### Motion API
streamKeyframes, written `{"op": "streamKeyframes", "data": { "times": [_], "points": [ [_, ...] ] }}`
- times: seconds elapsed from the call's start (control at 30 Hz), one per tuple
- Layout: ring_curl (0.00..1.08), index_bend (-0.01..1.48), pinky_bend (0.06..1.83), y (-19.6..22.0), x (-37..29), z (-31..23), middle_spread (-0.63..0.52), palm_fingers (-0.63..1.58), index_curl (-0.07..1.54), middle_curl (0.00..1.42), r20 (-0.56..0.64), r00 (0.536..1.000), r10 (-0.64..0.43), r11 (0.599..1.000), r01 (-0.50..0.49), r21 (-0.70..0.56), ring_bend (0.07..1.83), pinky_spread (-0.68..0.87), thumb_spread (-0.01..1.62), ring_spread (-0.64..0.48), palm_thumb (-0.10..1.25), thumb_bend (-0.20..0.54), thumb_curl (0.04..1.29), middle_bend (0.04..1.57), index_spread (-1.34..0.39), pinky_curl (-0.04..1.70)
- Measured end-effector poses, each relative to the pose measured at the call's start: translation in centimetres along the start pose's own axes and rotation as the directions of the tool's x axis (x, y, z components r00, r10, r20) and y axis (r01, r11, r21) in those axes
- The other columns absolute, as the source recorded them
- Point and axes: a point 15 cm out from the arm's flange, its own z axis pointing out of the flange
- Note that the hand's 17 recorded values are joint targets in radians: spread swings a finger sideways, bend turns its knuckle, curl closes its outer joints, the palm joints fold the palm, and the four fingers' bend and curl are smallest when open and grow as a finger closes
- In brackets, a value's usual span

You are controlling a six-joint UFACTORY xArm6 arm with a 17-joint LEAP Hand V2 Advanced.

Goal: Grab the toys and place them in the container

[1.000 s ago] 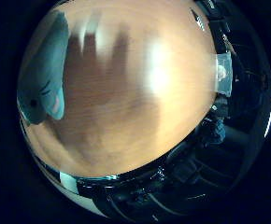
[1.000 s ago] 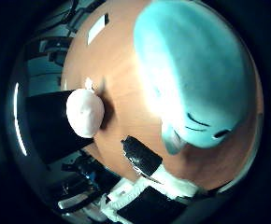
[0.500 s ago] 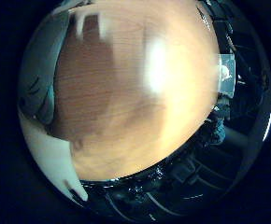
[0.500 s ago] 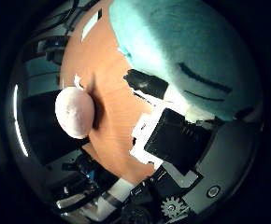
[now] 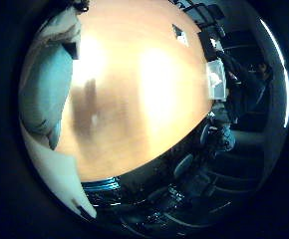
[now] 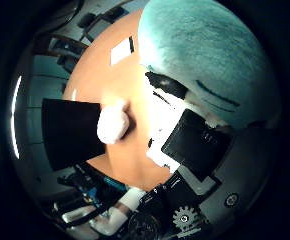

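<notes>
A light blue plush toy (image 6: 205,50) with a dark stitched mouth fills much of the right thumb side palm view, close to the palm. My right hand (image 6: 190,145) has its black and white fingers curled against the toy's underside. The right little finger side palm view shows the same toy's edge (image 5: 45,85) and a white fingertip (image 5: 67,184) below it, with the wooden table (image 5: 144,90) well beneath. A white round plush toy (image 6: 115,122) lies on the table right beside a black container (image 6: 70,130).
A white card (image 6: 122,50) lies on the table further off. A small clear stand (image 5: 216,75) sits near the table's far edge. Chairs and dark room furniture surround the table.
My fingers have curled round the blue toy. The table and the white toy now look smaller and further off, so the hand has risen with the blue toy in it.
</notes>
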Motion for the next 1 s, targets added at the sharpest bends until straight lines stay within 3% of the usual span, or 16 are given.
{"op": "streamKeyframes", "data": {
  "times": [0.27, 0.4, 0.77, 1.0],
  "points": [
    [0.79, 1.04, 1.28, 3.1, -5.5, -13.2, -0.16, 1.05, 0.95, 0.86, -0.048, 0.996, -0.077, 0.991, 0.081, 0.106, 1.36, -0.17, 1.19, -0.24, 1.04, -0.011, 0.49, 1.31, -0.26, 0.91],
    [0.81, 1.02, 1.25, 4.8, -9.3, -20.2, -0.16, 1.05, 0.96, 0.86, -0.076, 0.988, -0.131, 0.968, 0.144, 0.205, 1.35, -0.18, 1.19, -0.25, 1.04, -0.011, 0.50, 1.31, -0.26, 0.94],
    [0.84, 1.00, 1.20, 7.1, -22.9, -28.0, -0.16, 1.06, 0.99, 0.86, -0.031, 0.955, -0.294, 0.885, 0.285, 0.369, 1.32, -0.20, 1.18, -0.26, 1.04, -0.011, 0.53, 1.30, -0.27, 1.01],
    [0.86, 0.99, 1.19, 8.7, -33.2, -31.1, -0.16, 1.07, 0.99, 0.86, 0.042, 0.903, -0.428, 0.820, 0.368, 0.438, 1.31, -0.20, 1.17, -0.26, 1.04, -0.011, 0.54, 1.30, -0.27, 1.04]
  ]
}}
